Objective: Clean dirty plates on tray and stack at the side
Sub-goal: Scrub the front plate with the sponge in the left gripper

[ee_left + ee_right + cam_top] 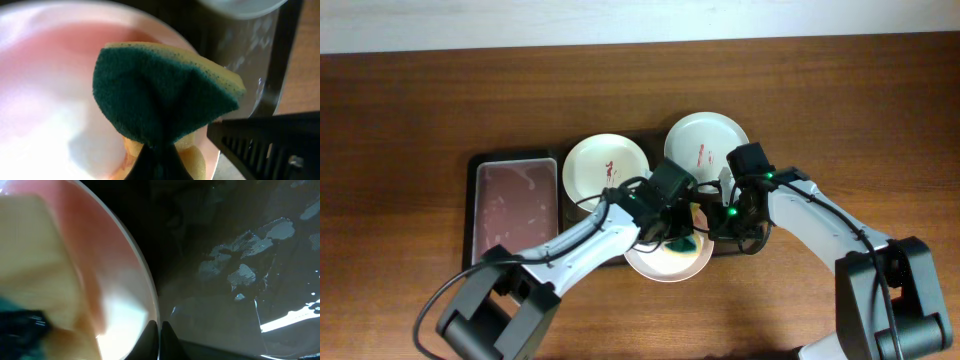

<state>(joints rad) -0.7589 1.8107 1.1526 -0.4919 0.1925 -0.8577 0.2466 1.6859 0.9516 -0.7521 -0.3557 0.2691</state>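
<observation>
Left claw point(159, 155) pinches a sponge point(165, 85) over the pinkish plate point(50, 100), whose rim right claw point(159, 330) grips.

A broad table of dark reddish-brown wood point(420, 90) filled almost the whole overhead view, its grain running from left to right in long fine streaks. Along the top edge ran a pale, off-white band point(620, 18) (wall or floor, it could not be told), which met the table's far edge in a straight line. The light was soft and even, and the bare wood showed no hard glare. In the left wrist view a narrow strip of the same brown wood showed at the right edge.
</observation>
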